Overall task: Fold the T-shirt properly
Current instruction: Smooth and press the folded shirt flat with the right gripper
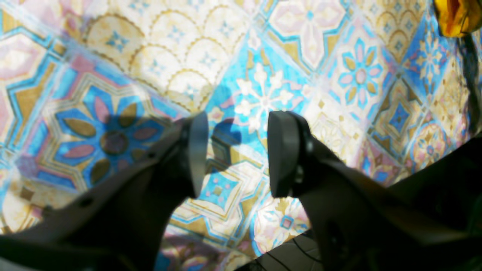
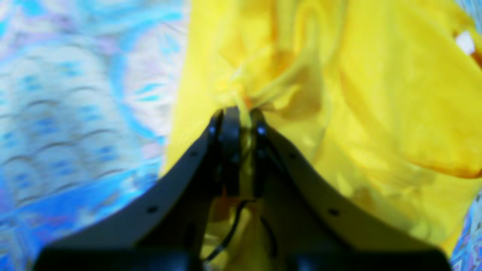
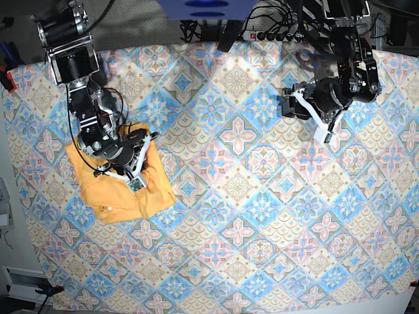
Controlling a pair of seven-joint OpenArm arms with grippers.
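Note:
The yellow-orange T-shirt lies bunched in a rough heap at the left of the table. My right gripper is at the heap's upper right edge. In the right wrist view it is shut on a pinched fold of the shirt, and a small white tag shows at the far right. My left gripper hangs open and empty over the tablecloth at the back right, far from the shirt. In the left wrist view its jaws stand partly open, and a yellow-orange patch shows in the top right corner.
The blue-pink tile-patterned tablecloth covers the whole table. A power strip and cables lie beyond the back edge. A red clamp sits at the left edge. The front table edge runs along the bottom right.

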